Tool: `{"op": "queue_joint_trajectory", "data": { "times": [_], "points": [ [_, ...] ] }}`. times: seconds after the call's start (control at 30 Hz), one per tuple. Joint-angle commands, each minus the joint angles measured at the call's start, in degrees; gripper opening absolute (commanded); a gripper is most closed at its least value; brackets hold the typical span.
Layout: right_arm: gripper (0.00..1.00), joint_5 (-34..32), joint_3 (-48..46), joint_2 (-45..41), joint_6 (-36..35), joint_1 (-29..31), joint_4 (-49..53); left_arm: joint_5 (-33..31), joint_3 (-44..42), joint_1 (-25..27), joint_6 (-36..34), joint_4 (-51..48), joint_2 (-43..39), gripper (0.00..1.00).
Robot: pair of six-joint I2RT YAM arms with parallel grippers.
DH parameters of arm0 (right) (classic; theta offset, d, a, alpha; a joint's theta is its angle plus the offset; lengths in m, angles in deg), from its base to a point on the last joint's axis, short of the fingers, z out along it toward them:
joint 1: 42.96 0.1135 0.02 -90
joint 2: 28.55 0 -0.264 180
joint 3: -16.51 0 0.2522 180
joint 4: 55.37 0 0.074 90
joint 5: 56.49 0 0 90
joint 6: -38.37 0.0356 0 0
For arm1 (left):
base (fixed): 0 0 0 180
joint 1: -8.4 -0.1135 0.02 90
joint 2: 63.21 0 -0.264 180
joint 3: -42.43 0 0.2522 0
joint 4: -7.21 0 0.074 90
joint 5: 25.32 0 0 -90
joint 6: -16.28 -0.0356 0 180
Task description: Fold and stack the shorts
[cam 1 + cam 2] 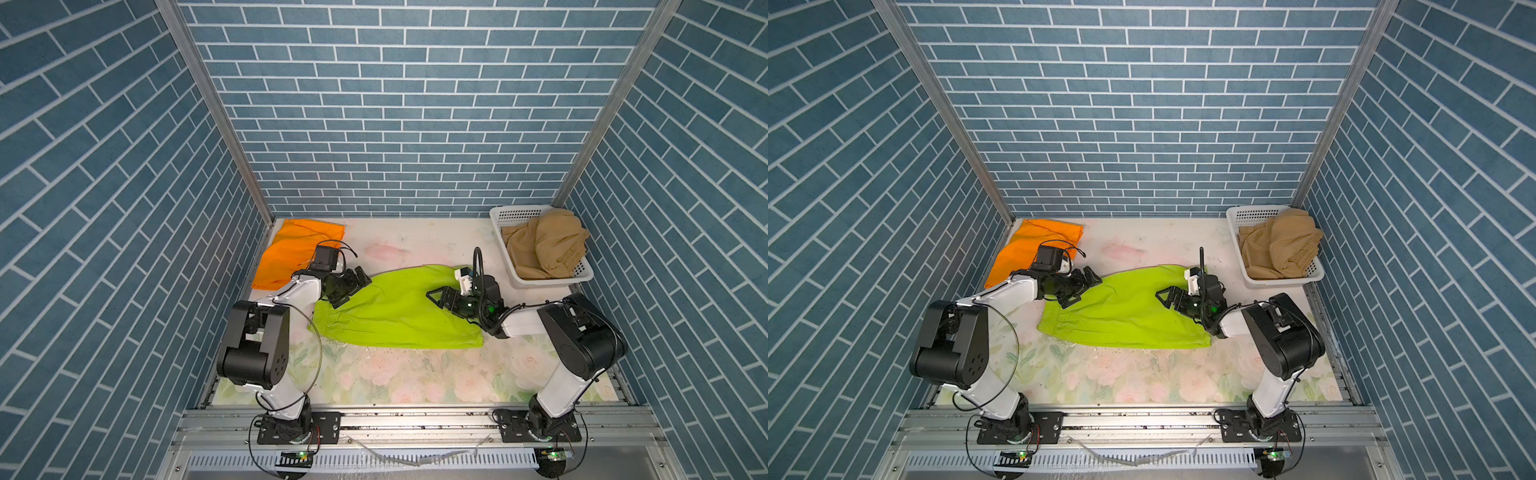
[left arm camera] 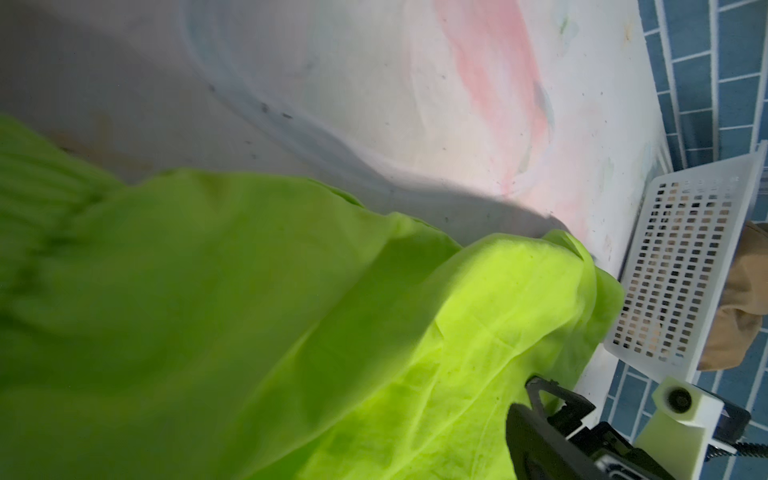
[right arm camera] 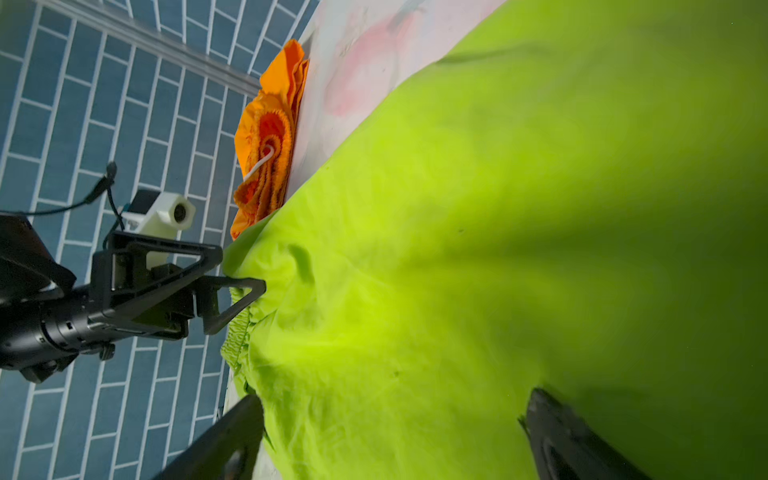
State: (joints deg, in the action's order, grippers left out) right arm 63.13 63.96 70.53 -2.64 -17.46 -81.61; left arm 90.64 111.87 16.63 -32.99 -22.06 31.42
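Step in hand: judged to be a fold of the green shorts [image 1: 395, 316], with the stacking not yet done.
Right gripper [image 1: 435, 297]: jaws are held apart and nothing is gripped; it is poised over the right part of the green cloth.
Left gripper [image 1: 355, 291]: jaws are likewise apart and empty, at the far left waist corner; contact with the cloth possibly exists but cannot be told.
Doing it well: both layers at each end should be pinched together, then lifted evenly, so that edges are met and no wrinkle is trapped.
Green shorts, look: spread mid-table [image 1: 415, 374], seemingly halved lengthwise, with the gathered waist to the left, the hems to the right and soft creases.
Orange shorts [image 1: 291, 253]: laid folded in the far left corner.
Tan shorts [image 1: 544, 245]: left crumpled in the white basket [image 1: 552, 281], far right.
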Motion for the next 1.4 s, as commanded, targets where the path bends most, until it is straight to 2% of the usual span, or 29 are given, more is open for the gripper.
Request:
{"op": "queue_joint_trajectory", "data": {
  "times": [0.0, 0.27, 0.43, 0.57, 0.63, 0.73, 0.83, 1.03, 1.17, 1.37],
  "points": [
    [0.99, 1.3, -1.7, -1.2, -3.3, -3.7, 0.2, -0.6, -3.2, -2.3, -2.4, -1.0, -0.1, 1.0],
    [0.99, 1.3, -0.3, -6.2, -12.7, -11.1, 14.3, 0.3, -1.7, -2.0, -4.0, -1.7, 0.1, 1.0],
    [0.99, 1.8, 2.2, -9.5, -16.3, -13.5, 22.0, -0.2, 6.1, -0.7, -7.2, -9.5, -2.6, 1.0],
    [0.99, 2.1, 4.2, -13.7, -17.8, -13.3, 27.8, -5.4, 10.7, -1.7, -12.4, -17.6, -5.8, 1.0],
    [0.99, 2.0, 4.5, -16.3, -17.4, -12.7, 28.8, -4.6, 12.1, -2.2, -13.7, -20.6, -5.4, 1.0],
    [0.99, 1.7, 6.0, -17.7, -16.9, -10.2, 30.2, -3.3, 11.0, -2.2, -13.8, -21.8, -6.0, 1.0],
    [0.99, 1.5, 8.8, -15.2, -14.5, -4.4, 28.1, -2.8, 7.8, -3.2, -12.7, -20.9, -7.5, 0.99],
    [0.99, 2.7, 14.5, -1.1, -2.0, 8.6, 7.5, 3.1, 1.1, -3.7, -7.4, -15.2, -8.5, 1.0],
    [0.99, 2.4, 22.1, 7.1, -1.3, 15.5, 5.2, 2.9, -4.0, -4.0, -5.6, -13.1, -9.0, 1.0],
    [0.99, 4.2, 29.3, 18.1, 2.0, 19.5, 1.2, 3.7, -8.2, -6.8, -4.9, -11.0, -10.3, 0.99]
  ]
}}
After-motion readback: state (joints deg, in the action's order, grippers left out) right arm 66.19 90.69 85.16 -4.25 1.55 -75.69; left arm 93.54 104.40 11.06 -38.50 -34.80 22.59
